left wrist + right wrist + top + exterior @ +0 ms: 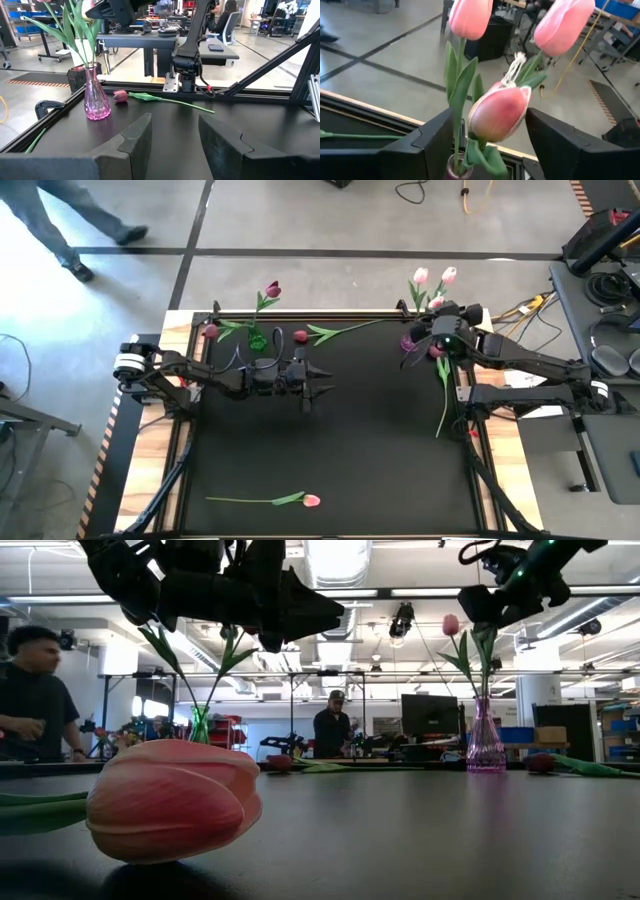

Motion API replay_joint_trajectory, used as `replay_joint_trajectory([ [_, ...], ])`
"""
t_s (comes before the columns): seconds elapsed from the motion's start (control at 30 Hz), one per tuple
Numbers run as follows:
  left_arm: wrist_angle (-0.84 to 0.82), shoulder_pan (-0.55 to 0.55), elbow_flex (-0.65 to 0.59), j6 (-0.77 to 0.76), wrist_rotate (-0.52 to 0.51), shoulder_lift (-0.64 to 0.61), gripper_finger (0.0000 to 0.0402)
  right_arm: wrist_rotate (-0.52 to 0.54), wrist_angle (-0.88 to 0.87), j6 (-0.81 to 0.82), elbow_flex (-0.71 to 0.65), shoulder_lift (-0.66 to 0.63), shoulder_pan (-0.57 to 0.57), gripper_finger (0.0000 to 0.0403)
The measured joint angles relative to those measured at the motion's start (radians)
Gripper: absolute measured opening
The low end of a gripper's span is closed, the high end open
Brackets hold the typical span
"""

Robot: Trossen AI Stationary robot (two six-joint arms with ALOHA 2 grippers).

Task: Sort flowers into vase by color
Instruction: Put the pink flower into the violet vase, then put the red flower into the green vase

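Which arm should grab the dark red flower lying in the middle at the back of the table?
Left. The left gripper hovers with open jaws close to that dark red flower and the green vase. The right gripper is far off, over the pink vase.

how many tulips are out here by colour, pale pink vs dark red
pale pink artificial tulips: 4
dark red-maroon artificial tulips: 4
total: 8
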Motion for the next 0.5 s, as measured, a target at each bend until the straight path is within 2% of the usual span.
replay_joint_trajectory([
  [0.3, -0.013, 0.0, 0.0, 0.002, 0.0, 0.0, 0.0148, -0.012, -0.125, -0.01, 0.122, 0.011, 0.003, 0.0258],
  [0.5, -0.013, 0.0, 0.0, 0.01, 0.0, 0.0, 0.0148, -0.076, -0.175, -0.067, 0.19, 0.011, 0.021, 0.0259],
])
